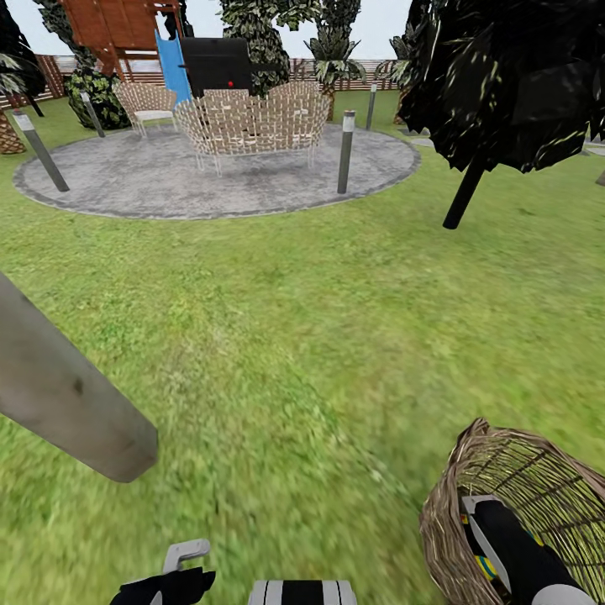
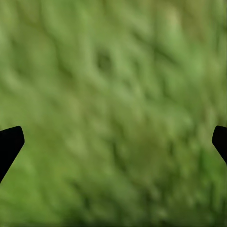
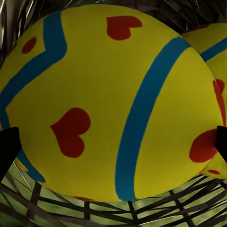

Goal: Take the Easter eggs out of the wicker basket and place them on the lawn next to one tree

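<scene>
Lower right of the head view: our right hand reaches into the brown open-weave wicker basket, fingers apart around a yellow, blue-banded, red-marked Easter egg. A second such egg lies behind it. Our left hand, fingers spread, hangs over bright green lawn.

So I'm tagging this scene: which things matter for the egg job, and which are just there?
Job:
Easter egg
wicker basket
lawn
right claw

Just there:
patio chairs
paved patio
dark-leaved tree
playset

yellow blue-banded egg, brown basket
</scene>
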